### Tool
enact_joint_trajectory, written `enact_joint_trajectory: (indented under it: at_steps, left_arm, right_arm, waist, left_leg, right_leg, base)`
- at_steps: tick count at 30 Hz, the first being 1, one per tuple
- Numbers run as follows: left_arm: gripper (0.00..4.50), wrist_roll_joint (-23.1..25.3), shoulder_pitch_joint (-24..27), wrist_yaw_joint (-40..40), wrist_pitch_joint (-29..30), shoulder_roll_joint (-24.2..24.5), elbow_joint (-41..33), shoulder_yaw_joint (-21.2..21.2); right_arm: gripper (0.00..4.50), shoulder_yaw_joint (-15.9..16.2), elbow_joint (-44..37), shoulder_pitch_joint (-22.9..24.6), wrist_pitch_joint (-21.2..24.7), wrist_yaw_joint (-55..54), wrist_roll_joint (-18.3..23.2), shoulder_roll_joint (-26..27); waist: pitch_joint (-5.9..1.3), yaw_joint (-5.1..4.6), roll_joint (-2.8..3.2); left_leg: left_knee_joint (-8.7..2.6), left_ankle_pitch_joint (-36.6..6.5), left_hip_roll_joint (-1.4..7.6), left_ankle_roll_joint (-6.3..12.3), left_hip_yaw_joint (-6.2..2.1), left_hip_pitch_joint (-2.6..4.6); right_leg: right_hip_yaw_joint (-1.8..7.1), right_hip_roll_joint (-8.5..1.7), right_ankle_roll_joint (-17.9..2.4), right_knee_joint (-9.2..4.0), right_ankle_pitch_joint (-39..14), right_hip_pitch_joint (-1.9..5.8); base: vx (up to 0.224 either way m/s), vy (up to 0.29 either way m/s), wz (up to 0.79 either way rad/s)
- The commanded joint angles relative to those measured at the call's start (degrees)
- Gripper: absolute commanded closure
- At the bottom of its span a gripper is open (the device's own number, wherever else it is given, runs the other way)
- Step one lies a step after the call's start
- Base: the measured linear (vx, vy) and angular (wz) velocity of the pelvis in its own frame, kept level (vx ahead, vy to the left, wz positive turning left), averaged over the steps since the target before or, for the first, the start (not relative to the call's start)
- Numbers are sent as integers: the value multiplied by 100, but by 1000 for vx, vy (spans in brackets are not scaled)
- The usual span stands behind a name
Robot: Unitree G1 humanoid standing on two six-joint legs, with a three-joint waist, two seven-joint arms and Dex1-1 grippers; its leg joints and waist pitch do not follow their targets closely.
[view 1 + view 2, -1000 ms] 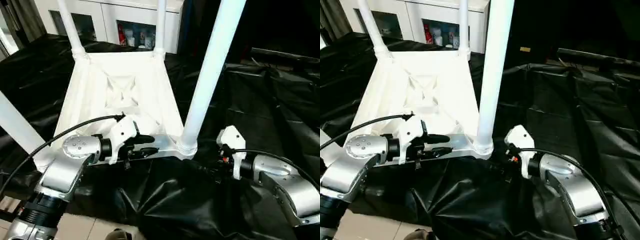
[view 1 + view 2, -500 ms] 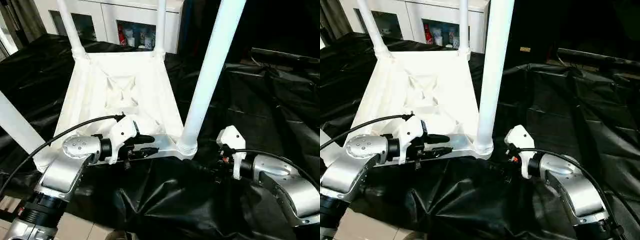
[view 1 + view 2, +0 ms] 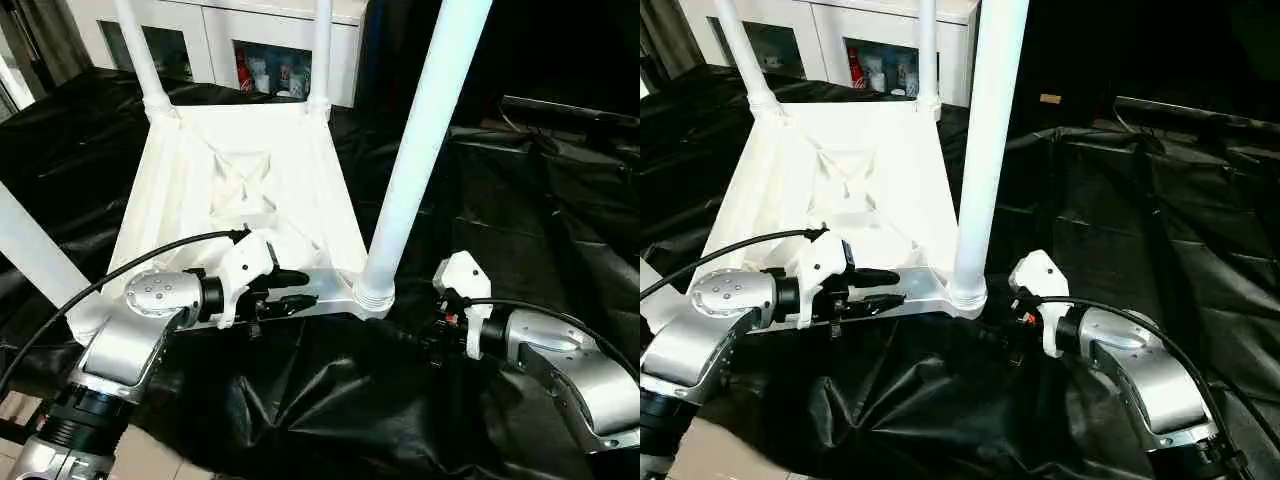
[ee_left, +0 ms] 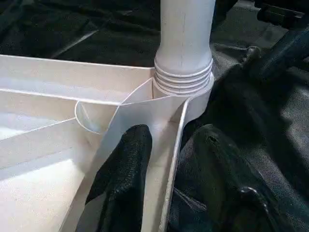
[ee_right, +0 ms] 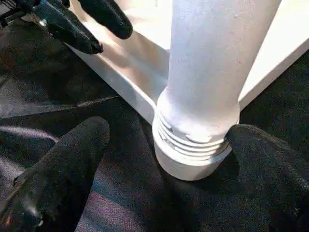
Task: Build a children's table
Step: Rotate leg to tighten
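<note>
Black plastic sheeting (image 3: 520, 190) is covering the work surface, with white cabinets (image 3: 250, 40) standing behind. The table top (image 3: 245, 200) is lying upside down on the sheeting, ribbed underside facing up, legs rising from its corner sockets. The left gripper (image 4: 161, 169) is straddling the near rim of the top, one finger inside and one outside, beside the near right leg (image 3: 420, 150). The right gripper (image 5: 169, 159) is spread wide around that leg's threaded base (image 5: 193, 140), one finger touching the socket.
</note>
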Motion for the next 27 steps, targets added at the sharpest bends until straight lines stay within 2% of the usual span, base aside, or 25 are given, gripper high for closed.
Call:
enact_joint_trajectory:
  at_steps: [1, 27]
  left_arm:
    - [278, -26, 22, -13, 49, 47, -74, -50]
    - [278, -26, 22, -13, 49, 47, -74, -50]
  right_arm:
    - [0, 35, -193, -18, -28, 23, 21, -37]
    - [0, 35, -193, -18, -28, 23, 21, -37]
  waist:
    - [-418, 4, 10]
    - [-418, 5, 5]
  left_leg:
    - [-417, -1999, 167, 92, -93, 74]
    - [-414, -1991, 163, 97, -91, 75]
  right_leg:
    - [225, -333, -545, -563, -3021, 232]
    - [227, -332, -535, -566, -3028, 231]
  base:
    - [0, 0, 0]
    - [0, 0, 0]
